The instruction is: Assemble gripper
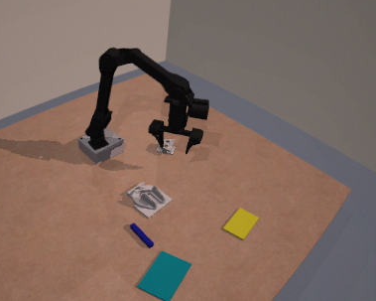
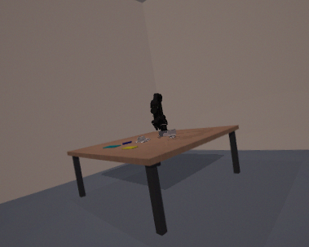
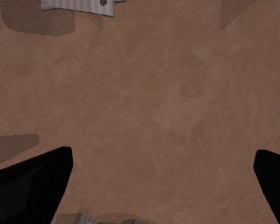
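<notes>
My gripper [image 1: 175, 149] [image 3: 165, 159] is open and empty, pointing down over the table beside the small pale part. This part [image 1: 171, 150] [image 2: 173, 136] has dark holes and seems to be the housing plate; one finger partly hides it in the top view. A ribbed pale part with a hole [image 3: 77, 4], apparently the same one, is cut off at the top of the wrist view. The gripper base [image 1: 150, 213] [image 2: 143, 139] lies nearer the front with two grey jaws [image 1: 149, 197] side by side on it. Whether their teeth mesh is too small to tell. Grey edges [image 3: 86, 218] show at the wrist view's bottom.
A blue bar [image 1: 142, 235] [image 2: 127, 143] lies in front of the gripper base. A teal sheet [image 1: 165, 275] [image 2: 112, 147] is nearer the front, and a yellow sheet [image 1: 241, 224] [image 2: 130, 147] is to the right. The arm's grey base block [image 1: 98, 152] stands behind left.
</notes>
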Robot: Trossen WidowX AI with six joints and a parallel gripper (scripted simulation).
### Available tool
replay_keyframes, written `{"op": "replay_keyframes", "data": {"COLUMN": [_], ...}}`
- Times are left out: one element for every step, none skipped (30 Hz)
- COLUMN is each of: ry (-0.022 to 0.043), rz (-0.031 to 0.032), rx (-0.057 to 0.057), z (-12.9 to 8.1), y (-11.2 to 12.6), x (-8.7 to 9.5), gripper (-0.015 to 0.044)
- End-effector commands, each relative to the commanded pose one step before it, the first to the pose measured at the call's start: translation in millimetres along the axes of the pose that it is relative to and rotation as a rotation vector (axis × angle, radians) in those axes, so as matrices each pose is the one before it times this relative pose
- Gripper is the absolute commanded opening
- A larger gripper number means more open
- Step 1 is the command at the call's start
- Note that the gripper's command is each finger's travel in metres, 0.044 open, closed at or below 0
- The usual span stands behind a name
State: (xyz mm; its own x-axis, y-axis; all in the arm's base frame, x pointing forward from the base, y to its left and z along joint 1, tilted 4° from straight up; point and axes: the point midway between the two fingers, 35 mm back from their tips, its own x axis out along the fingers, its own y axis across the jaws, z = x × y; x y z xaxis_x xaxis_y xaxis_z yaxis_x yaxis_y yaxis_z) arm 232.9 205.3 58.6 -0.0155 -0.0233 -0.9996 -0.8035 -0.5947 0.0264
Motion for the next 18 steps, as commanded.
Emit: {"op": "replay_keyframes", "data": {"ry": [-0.00548,-0.00033,-0.00033,-0.00033,-0.00033,-0.00033,-0.00034,-0.00034,-0.00034,-0.00034,-0.00034,-0.00034,-0.00035,-0.00035,-0.00035,-0.00035,-0.00035,-0.00035], "rz": [0.0047,0.00014,0.00013,0.00013,0.00012,0.00012,0.00012,0.00011,0.00011,0.00011,0.0001,0.0001,0.0001,0.00009,0.00009,0.00008,0.00008,0.00008], "rx": [-0.1085,-0.0261,-0.0261,-0.0261,-0.0261,-0.0261,-0.0261,-0.0261,-0.0261,-0.0261,-0.0261,-0.0261,-0.0261,-0.0261,-0.0261,-0.0261,-0.0261,-0.0261], "z": [8.87,1.95,1.95,1.95,1.95,1.96,1.96,1.96,1.96,1.95,1.95,1.95,1.95,1.94,1.94,1.93,1.92,1.92], "y": [3.19,0.28,0.25,0.21,0.17,0.13,0.09,0.05,0.01,-0.02,-0.06,-0.1,-0.14,-0.18,-0.21,-0.25,-0.29,-0.33], "x": [-0.28,-0.15,-0.15,-0.15,-0.15,-0.15,-0.15,-0.14,-0.14,-0.14,-0.14,-0.14,-0.14,-0.14,-0.14,-0.13,-0.13,-0.13], "gripper": [0.044,0.044,0.044,0.044,0.044,0.044,0.044,0.044,0.044,0.044,0.044,0.044,0.044,0.044,0.044,0.044,0.044,0.044]}}
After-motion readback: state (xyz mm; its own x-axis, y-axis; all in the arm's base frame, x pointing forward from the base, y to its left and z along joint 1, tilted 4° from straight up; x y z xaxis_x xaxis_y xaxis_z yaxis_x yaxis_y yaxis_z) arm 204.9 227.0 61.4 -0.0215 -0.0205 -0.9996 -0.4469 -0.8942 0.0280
